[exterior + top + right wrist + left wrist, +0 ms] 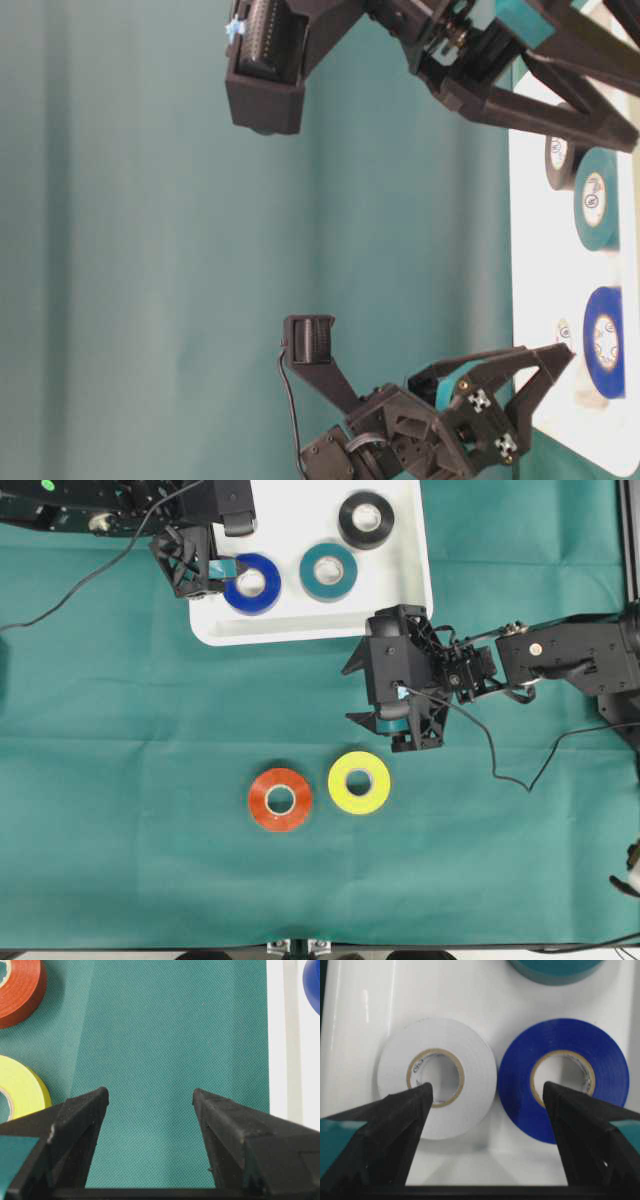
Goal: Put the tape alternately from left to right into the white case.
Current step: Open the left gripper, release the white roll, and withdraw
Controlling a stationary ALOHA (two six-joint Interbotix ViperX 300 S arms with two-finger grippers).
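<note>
In the white case (300,630) lie a black roll (365,520), a teal roll (328,572) and a blue roll (252,584). The left wrist view also shows a white roll (437,1085) lying flat beside the blue roll (563,1077). My left gripper (487,1091) stands open above these two, one fingertip over each core, gripping neither. From overhead the left gripper (205,572) hides the white roll. A red roll (280,799) and a yellow roll (359,782) lie on the cloth. My right gripper (352,692) hovers open and empty between the case and these rolls.
Green cloth (120,780) covers the table. In the right wrist view the red roll (20,990) and yellow roll (20,1087) sit at the left, and the case rim (285,1035) at the right. A black cable (500,770) trails beside the right arm.
</note>
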